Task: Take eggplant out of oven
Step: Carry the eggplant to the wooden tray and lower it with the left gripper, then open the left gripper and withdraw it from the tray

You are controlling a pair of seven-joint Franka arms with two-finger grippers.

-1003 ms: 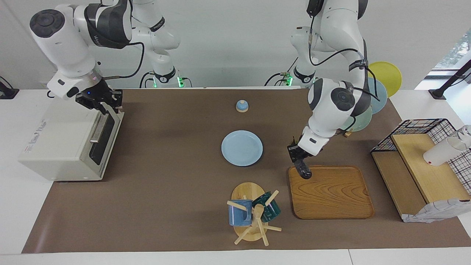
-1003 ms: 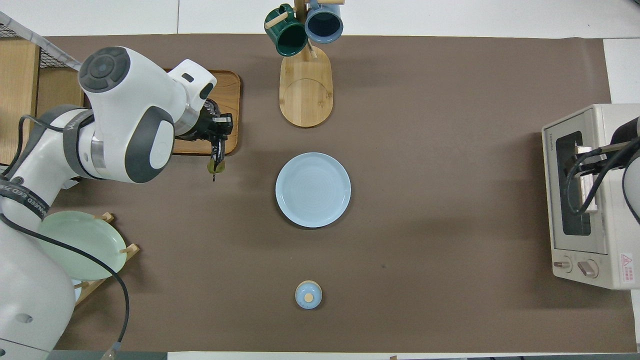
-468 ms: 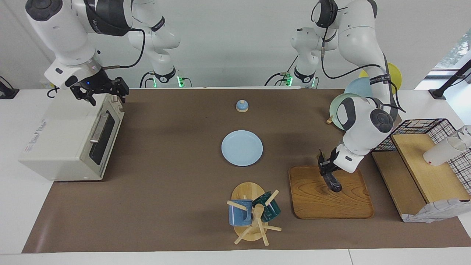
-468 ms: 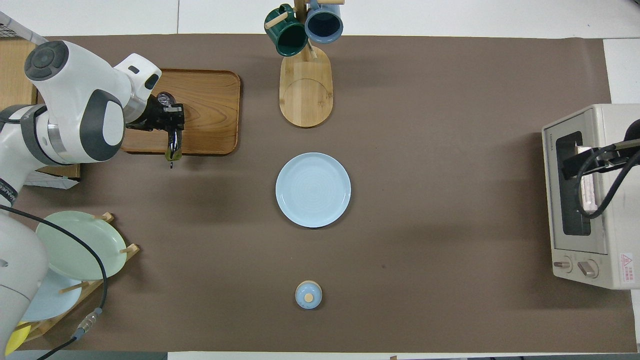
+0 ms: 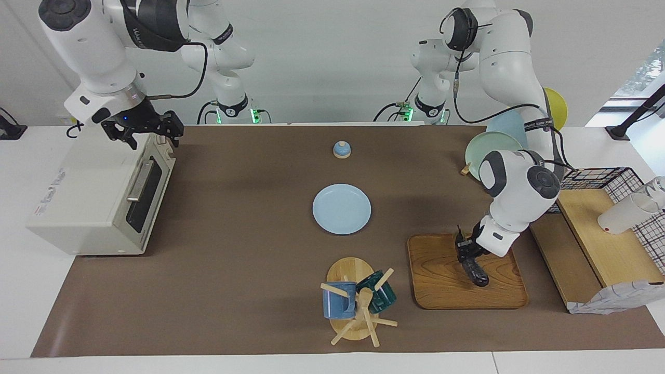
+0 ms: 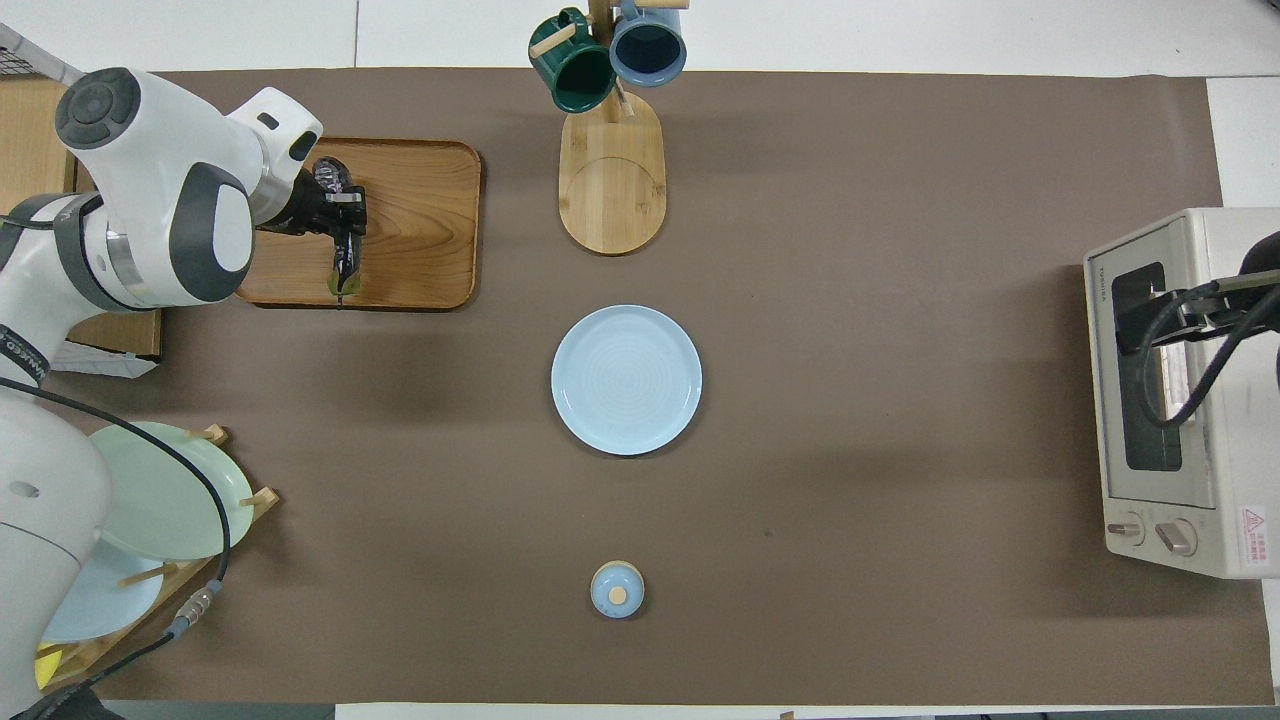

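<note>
Over the wooden tray (image 5: 441, 291), left claw (image 5: 466, 253) clamped on eggplant (image 5: 475, 271), already out of oven (image 5: 98, 195), its tip near or touching the tray, release remaining; right claw (image 5: 143, 132), fingers apart, above the shut oven door; plate (image 5: 342, 209), mug rack (image 5: 358, 306) well apart, nothing obstructing.

wall (image 5: 337, 62): plain white, behind me | my table (image 5: 15, 291): white, brown mat (image 5: 234, 270) over it | window (image 5: 647, 72): daylight by my left arm's end
</note>
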